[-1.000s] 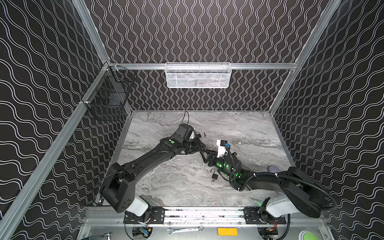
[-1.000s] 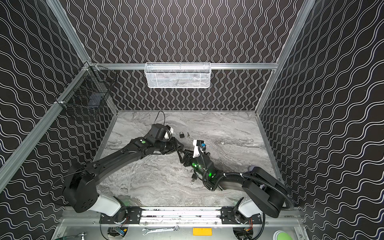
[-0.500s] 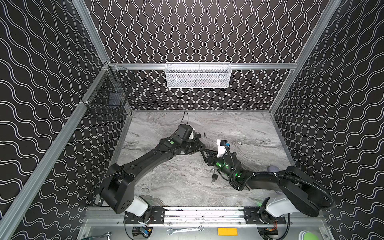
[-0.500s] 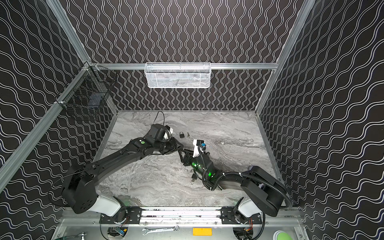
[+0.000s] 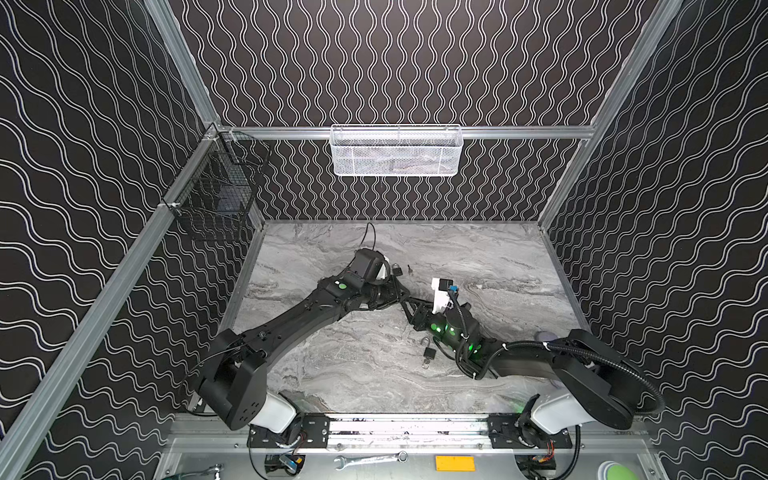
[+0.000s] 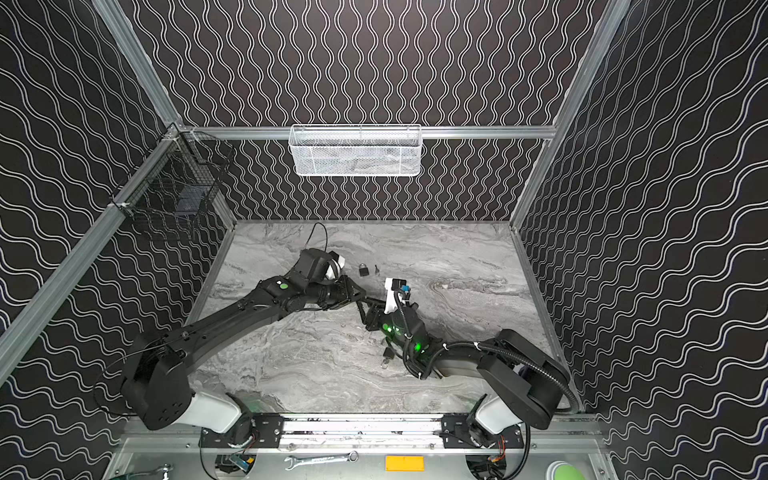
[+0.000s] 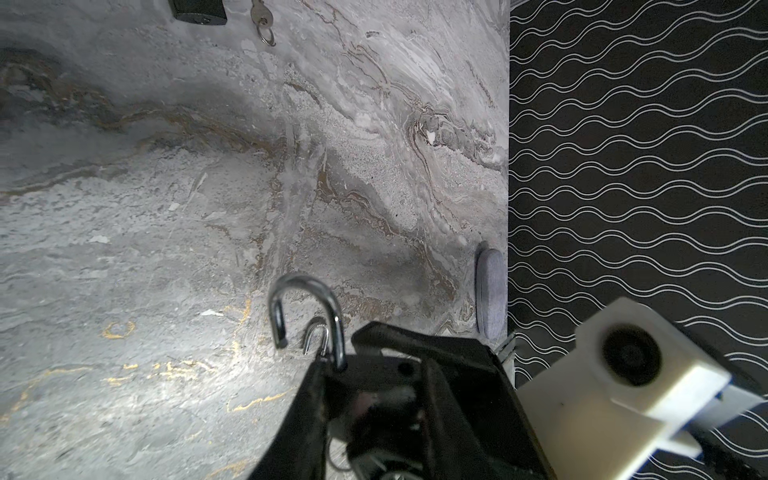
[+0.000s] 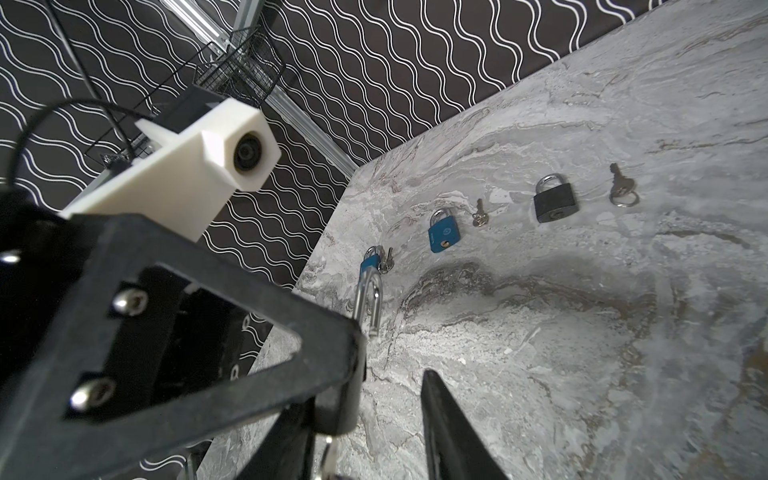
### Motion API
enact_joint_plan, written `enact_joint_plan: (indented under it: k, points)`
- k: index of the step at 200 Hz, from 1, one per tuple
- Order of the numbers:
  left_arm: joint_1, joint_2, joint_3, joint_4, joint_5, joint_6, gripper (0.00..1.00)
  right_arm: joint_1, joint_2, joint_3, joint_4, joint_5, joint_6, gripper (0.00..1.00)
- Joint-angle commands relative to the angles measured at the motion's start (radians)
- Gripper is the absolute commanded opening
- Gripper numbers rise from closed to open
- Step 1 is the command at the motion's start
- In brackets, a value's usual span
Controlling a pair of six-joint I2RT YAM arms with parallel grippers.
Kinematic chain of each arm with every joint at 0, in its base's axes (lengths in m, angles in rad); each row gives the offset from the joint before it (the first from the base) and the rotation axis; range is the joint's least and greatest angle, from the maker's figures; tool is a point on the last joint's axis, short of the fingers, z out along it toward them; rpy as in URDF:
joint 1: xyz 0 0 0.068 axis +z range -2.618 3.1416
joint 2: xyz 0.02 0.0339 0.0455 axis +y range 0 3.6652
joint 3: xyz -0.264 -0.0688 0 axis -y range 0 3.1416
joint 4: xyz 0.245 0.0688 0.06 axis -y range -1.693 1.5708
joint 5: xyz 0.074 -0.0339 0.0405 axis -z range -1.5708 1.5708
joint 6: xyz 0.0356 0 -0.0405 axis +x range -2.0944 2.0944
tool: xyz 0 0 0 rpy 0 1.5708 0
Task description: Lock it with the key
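My left gripper (image 5: 402, 296) (image 7: 370, 386) is shut on a dark padlock whose steel shackle (image 7: 307, 299) (image 8: 368, 307) stands swung open; the body is mostly hidden between the fingers. My right gripper (image 5: 415, 308) (image 8: 374, 419) faces it tip to tip, well above the marble table (image 5: 357, 374). Its jaws stand apart on either side of a small silver key (image 8: 328, 457) that sticks out from under the padlock. One right finger (image 8: 440, 415) is clear of the key.
Lying on the table are a black padlock (image 8: 555, 199) (image 5: 398, 271) with its key (image 8: 621, 191), two blue padlocks (image 8: 444, 232) (image 8: 370, 262) with keys, and another padlock (image 5: 429, 353) below the right wrist. A grey pad (image 7: 490, 291) lies by the right wall.
The right gripper's jaws have narrowed around the key. Both arms and the held padlock have stayed almost where they were.
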State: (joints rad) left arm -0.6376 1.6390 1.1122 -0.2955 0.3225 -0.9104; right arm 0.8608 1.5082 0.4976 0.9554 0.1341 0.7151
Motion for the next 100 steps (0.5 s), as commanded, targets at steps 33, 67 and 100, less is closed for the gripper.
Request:
enact_joint_plan:
  k: [33, 67, 100]
  points:
    - [0.000, -0.001, -0.005, 0.043, 0.026, 0.001, 0.15, -0.004, 0.015, 0.023, 0.046, -0.005, -0.005, 0.34]
    - [0.001, -0.001, -0.012, 0.045, 0.031, -0.002, 0.14, -0.004, 0.020, 0.028, 0.042, -0.008, -0.010, 0.31]
    - [0.000, -0.005, -0.018, 0.043, 0.034, -0.001, 0.14, -0.007, 0.027, 0.031, 0.045, -0.010, -0.012, 0.27]
